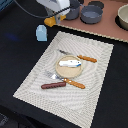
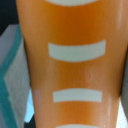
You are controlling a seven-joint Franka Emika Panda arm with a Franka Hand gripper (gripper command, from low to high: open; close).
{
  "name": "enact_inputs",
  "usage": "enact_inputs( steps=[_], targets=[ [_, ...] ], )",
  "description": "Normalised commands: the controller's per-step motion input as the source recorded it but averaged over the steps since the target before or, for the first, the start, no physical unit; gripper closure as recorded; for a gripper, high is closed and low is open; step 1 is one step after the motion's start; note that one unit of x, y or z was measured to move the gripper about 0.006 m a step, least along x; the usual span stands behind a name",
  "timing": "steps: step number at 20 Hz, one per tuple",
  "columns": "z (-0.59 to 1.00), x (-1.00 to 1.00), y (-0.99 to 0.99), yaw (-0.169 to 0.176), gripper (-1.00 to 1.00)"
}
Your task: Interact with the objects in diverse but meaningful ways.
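Observation:
My gripper (image 1: 55, 18) is at the back of the exterior view, shut on the ridged yellow-orange bread loaf (image 1: 49, 21). The loaf (image 2: 72, 65) fills the wrist view, orange with pale stripes, and leaves the fingers showing at both sides. The pale blue house-shaped carton (image 1: 41, 33) stands just in front of the loaf on the black table. A silver fish (image 1: 70, 63) lies on the round tan plate (image 1: 61, 71). The red-brown sausage (image 1: 53, 85) rests on the placemat's near part. A grey pan (image 1: 91, 14) sits at the back.
A striped placemat (image 1: 35, 82) covers the middle of the table. An orange-handled fork (image 1: 74, 83) and knife (image 1: 86, 58) flank the plate. A second dark pot (image 1: 75, 11) and a pale bowl (image 1: 123, 17) stand on the brown board (image 1: 107, 31) at the back.

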Motion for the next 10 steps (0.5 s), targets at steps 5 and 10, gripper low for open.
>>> enact_inputs(
  steps=[5,10],
  targets=[
    [0.28,0.85,0.19,-0.055,1.00],
    [0.21,0.84,0.15,-0.070,1.00]
  ],
)
